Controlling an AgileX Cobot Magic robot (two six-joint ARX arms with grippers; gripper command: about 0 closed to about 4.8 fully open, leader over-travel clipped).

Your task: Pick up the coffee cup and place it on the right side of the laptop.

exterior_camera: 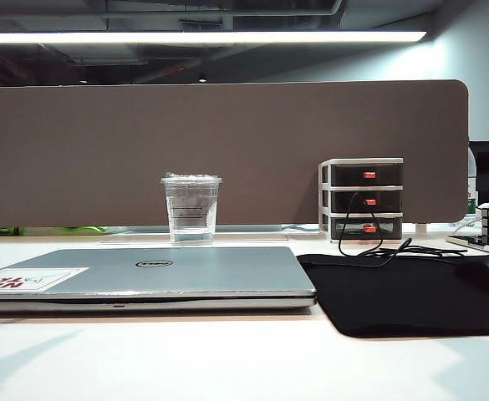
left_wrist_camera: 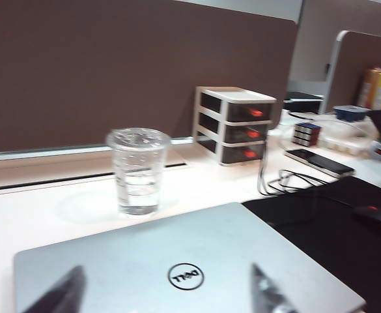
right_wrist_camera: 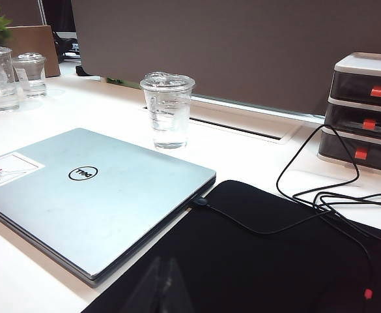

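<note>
Two grippers, neither showing in the exterior view. Starting left: left gripper (left_wrist_camera: 165,282) hanging over the near edge of the laptop (exterior_camera: 144,271), fingers spread wide, nothing between them, aimed toward the coffee cup (exterior_camera: 191,209). Cup upright on the table just behind the laptop's back edge, lid on, some clear liquid inside. So: go in level over the laptop, straddle the cup around mid-height, squeeze gently (thin plastic, likely easy to buckle), lift straight up before swinging across. Further right, black mat (exterior_camera: 411,292) just beside the laptop with a cable trailing over it, so aim for a flat patch clear of that. Right gripper (right_wrist_camera: 161,287) above the mat, only a blurry sliver, fingers together.
</note>
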